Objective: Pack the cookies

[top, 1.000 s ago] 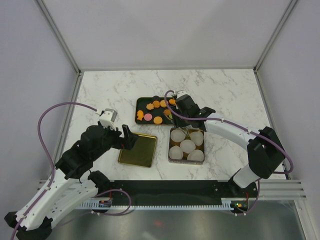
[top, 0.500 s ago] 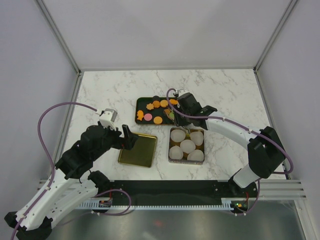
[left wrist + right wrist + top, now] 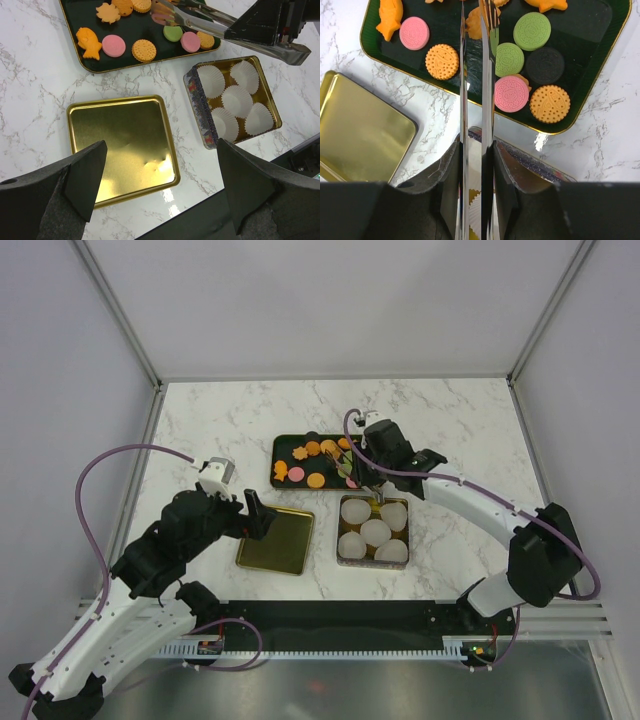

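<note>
Cookies lie on a black tray [image 3: 284, 461]: pink [image 3: 414, 33], round orange [image 3: 442, 61], green [image 3: 532, 31], dark brown [image 3: 545, 65] and an orange fish [image 3: 89, 41]. My right gripper [image 3: 476, 150], above the tray's near right edge [image 3: 372, 472], is shut on metal tongs [image 3: 487, 75]. The tongs reach over the tray, and an orange biscuit [image 3: 472, 24] shows between their tips. My left gripper [image 3: 161, 150] is open and empty above a gold lid [image 3: 120, 135].
A gold tin [image 3: 200, 107] with several white paper cups [image 3: 235, 97] stands right of the lid, just in front of the tray [image 3: 341, 532]. The table's dark front edge [image 3: 200, 220] runs below the lid. Grey walls enclose the marble table.
My right gripper with the tongs has risen a little over the tray's right end. The left arm has not moved.
</note>
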